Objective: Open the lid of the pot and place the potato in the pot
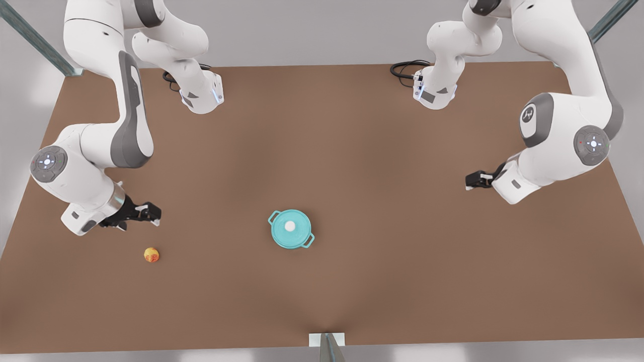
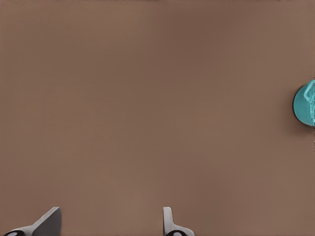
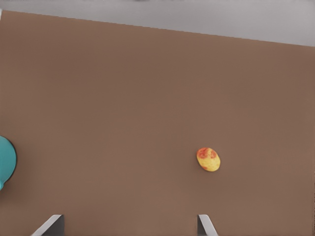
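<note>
Lid covers pot; open right claw hovers near potato; open left claw waits well apart.

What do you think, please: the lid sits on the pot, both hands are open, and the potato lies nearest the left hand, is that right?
Not quite: the potato lies nearest the right hand, as the right wrist view shows. The pot lid does sit on the pot, and the left hand is open too.
</note>
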`<state>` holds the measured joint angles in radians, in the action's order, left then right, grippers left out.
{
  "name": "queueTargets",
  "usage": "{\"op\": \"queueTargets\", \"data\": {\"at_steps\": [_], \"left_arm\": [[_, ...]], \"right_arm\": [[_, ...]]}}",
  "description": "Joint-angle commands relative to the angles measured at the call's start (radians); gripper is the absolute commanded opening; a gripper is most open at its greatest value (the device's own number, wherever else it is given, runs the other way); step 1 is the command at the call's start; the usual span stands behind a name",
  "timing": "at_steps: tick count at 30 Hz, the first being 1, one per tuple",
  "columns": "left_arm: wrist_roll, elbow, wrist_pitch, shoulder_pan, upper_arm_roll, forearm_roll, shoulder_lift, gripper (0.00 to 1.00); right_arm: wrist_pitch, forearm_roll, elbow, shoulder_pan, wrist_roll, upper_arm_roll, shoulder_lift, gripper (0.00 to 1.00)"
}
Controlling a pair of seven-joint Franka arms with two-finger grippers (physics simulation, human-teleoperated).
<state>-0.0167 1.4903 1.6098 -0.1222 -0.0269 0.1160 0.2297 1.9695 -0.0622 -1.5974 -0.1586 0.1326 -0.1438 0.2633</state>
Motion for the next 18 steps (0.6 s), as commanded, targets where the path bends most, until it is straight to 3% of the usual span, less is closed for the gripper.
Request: {"op": "queueTargets", "data": {"at_steps": [1, 3, 5, 6, 8, 10, 16, 18], "left_arm": [[0.04, -0.004, 0.075, -0.005, 0.001, 0.004, -0.001, 1.0], [0.04, -0.016, 0.088, -0.02, 0.068, -0.001, 0.046, 1.0], [0.282, -0.051, 0.193, -0.177, 0.071, -0.015, 0.131, 1.0], [0.481, -0.139, 0.193, -0.263, 0.071, -0.073, 0.192, 1.0], [0.886, -0.441, 0.206, -0.401, 0.07, -0.078, 0.45, 1.0], [1.207, -0.582, 0.38, -0.462, 0.056, -0.154, 0.622, 1.0], [1.279, -0.593, 0.308, -0.619, 0.062, -0.165, 0.668, 1.0], [1.279, -0.59, 0.321, -0.636, 0.065, -0.165, 0.669, 1.0]], "right_arm": [[0.054, 0.005, 0.001, 0.001, 0.061, 0.0, -0.001, 1.0], [0.051, 0.01, 0.001, 0.001, 0.071, 0.0, -0.001, 1.0], [0.048, 0.009, 0.011, 0.002, 0.326, 0.0, 0.002, 1.0], [0.048, 0.007, 0.011, 0.004, 0.421, -0.002, 0.005, 1.0], [0.049, 0.021, 0.011, 0.017, 0.518, -0.01, 0.008, 1.0], [0.057, 0.085, 0.011, 0.007, 0.519, 0.001, 0.054, 1.0], [0.39, 0.093, -0.062, -0.001, 0.559, 0.044, 0.194, 1.0], [0.405, 0.091, -0.061, 0.039, 0.63, 0.036, 0.214, 1.0]]}}
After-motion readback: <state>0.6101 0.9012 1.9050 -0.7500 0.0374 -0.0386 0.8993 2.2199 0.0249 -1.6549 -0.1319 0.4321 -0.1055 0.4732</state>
